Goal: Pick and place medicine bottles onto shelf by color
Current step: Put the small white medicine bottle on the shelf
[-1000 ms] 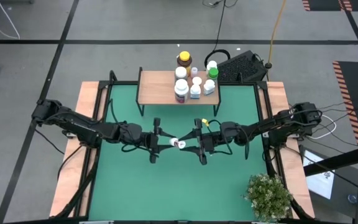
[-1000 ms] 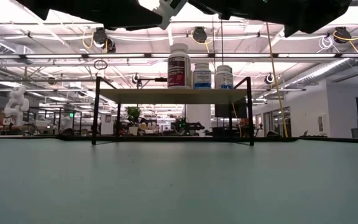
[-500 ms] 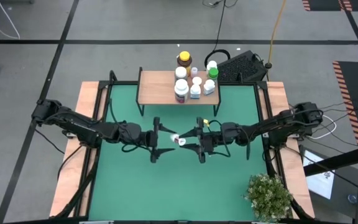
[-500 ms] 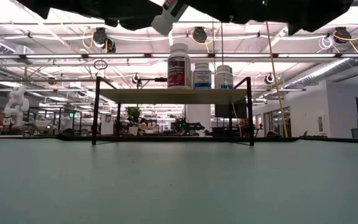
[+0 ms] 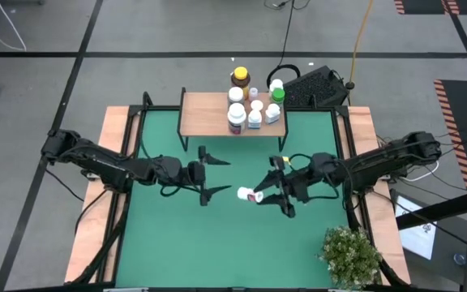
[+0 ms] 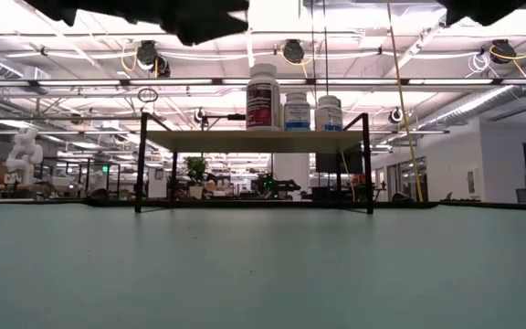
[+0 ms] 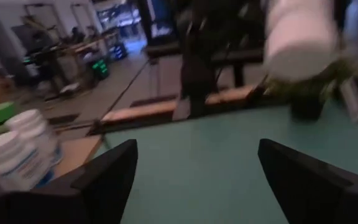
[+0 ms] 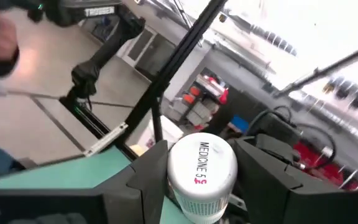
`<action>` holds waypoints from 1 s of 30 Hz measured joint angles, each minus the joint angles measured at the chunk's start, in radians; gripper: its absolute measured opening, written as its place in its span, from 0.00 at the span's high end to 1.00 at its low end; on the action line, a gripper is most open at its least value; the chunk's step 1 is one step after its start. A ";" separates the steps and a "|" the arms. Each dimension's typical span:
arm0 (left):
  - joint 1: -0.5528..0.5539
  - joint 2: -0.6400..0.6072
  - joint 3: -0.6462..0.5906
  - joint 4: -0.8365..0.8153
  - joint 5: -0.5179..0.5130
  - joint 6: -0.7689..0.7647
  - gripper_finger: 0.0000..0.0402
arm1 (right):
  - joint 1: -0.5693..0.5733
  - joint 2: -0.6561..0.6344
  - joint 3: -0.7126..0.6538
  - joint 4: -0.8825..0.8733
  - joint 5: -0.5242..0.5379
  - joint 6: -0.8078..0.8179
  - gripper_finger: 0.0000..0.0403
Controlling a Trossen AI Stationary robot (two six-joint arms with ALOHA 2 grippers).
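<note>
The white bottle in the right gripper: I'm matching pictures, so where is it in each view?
High: white bottle at mat centre, held by right gripper.
Low: not in it.
Left wrist: blurred, near one edge.
Right wrist: between the fingers.
Shared landmark: the green mat.

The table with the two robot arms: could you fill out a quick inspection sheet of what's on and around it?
Surface: green mat in a wood frame, bare apart from the shelf.
Job's things: shelf at the far edge, white bottles clustered at its right end; amber bottle and green-capped bottle toward its back; one white bottle in the right hand.
Clutter: potted plant at the near right corner.
Hands: left hand open, empty, mid-table; right hand shut on the white bottle.
Cables: yellow cable, black cable on the floor beyond.
Surroundings: grey floor, black keyboard-like unit.
</note>
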 joint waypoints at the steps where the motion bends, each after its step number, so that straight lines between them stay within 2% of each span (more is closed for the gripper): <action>1: 0.000 0.000 0.000 0.023 0.022 -0.023 0.18 | 0.000 -0.005 -0.012 0.010 -0.001 -0.030 0.60; 5: 0.000 0.000 0.000 0.103 0.092 -0.142 0.23 | 0.007 -0.010 -0.048 0.022 0.001 -0.232 0.60; 10: 0.010 0.000 0.000 0.095 0.102 -0.236 0.27 | 0.046 0.012 -0.056 0.019 0.039 -0.515 0.60; 15: 0.039 0.014 0.000 0.100 0.279 -0.296 0.27 | 0.093 0.036 -0.056 0.017 0.119 -0.745 0.60; 19: 0.037 0.065 -0.001 0.114 0.355 -0.236 0.27 | 0.108 0.040 -0.056 0.026 0.110 -0.789 0.60; 27: 0.015 0.212 0.000 0.410 0.371 -0.119 0.27 | 0.110 0.040 -0.056 0.003 0.030 -0.756 0.60; 30: 0.006 0.251 0.010 0.467 0.405 -0.092 0.27 | 0.109 0.040 -0.056 0.002 0.010 -0.737 0.60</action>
